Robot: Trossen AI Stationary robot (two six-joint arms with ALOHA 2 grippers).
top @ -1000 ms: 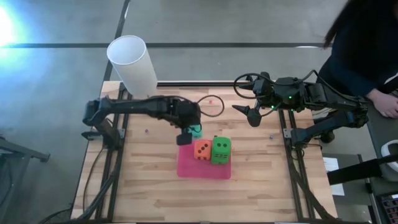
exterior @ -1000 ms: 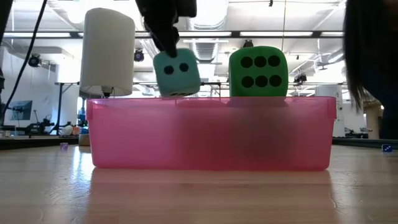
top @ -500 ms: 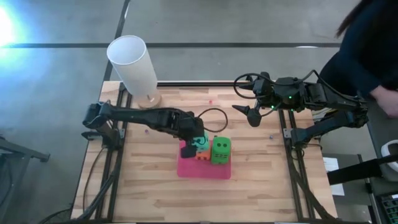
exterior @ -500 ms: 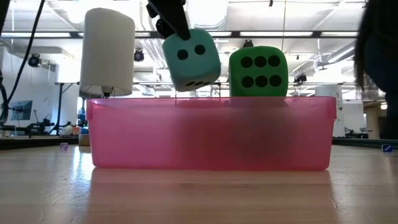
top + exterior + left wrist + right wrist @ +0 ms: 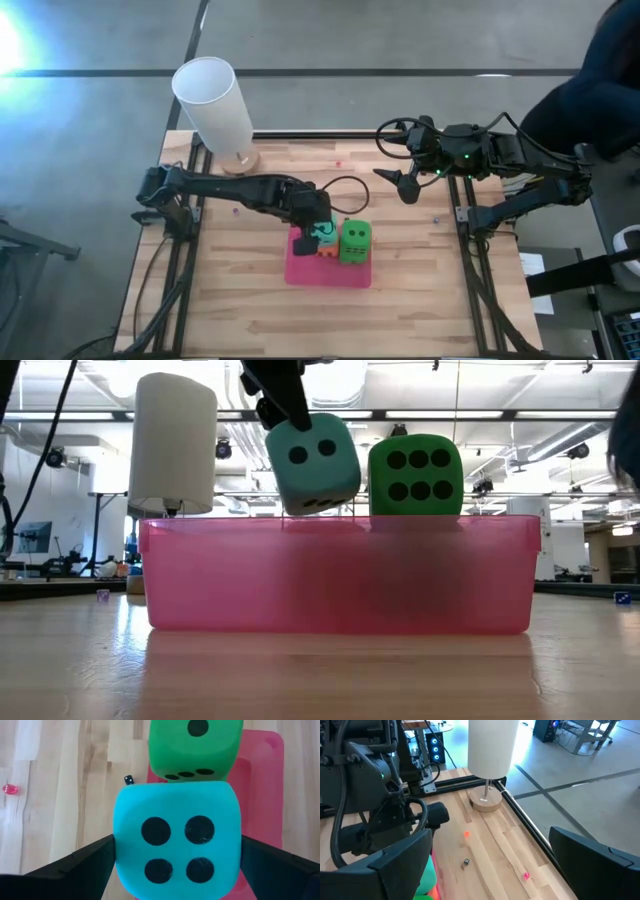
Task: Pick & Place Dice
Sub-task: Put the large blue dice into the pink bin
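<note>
Since a second ago my left gripper has carried the teal die from the back edge of the pink tray to a spot over it, right above the orange die.

In the left wrist view the teal die sits between my two dark fingers, and each one touches a side of it. I think the grip is letting go, but I cannot tell if the die is free yet. From the low view it hangs above the tray rim, tipped a little, just beside the big green die.

To do this well, I should open wide, wait for the die to drop, then lift straight up so I don't bump the green one.

My right gripper waits near the back right of the table, fingers spread, holding nothing.
</note>
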